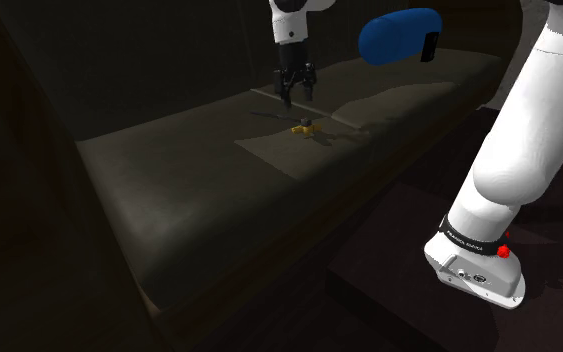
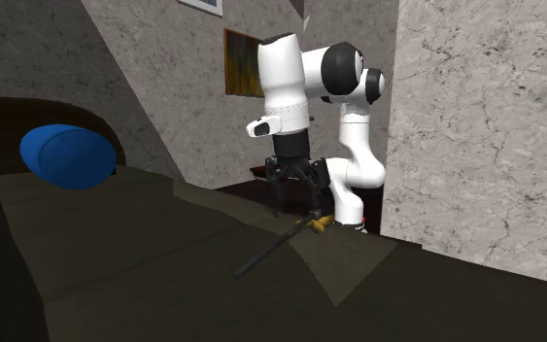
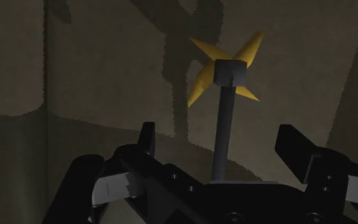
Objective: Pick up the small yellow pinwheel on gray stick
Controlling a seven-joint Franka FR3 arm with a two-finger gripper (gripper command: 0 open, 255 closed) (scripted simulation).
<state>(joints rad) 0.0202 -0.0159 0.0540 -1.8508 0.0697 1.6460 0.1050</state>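
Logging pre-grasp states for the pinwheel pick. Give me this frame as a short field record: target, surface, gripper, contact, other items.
target: yellow pinwheel on a dark grey stick, lying flat
surface: dark sofa seat
hand: gripper open, pointing down, just above the pinwheel
contact: none; in the wrist view the stick runs between the fingers, untouched
other: blue cylindrical cushion farther along the sofa

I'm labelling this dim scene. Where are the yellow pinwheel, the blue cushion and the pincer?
Yellow pinwheel (image 3: 200, 85): wrist view, on one yellow blade.
Blue cushion (image 1: 397, 36): shoulder view, middle of its blue side.
Pincer (image 1: 297, 97): shoulder view, midway between its open fingertips.
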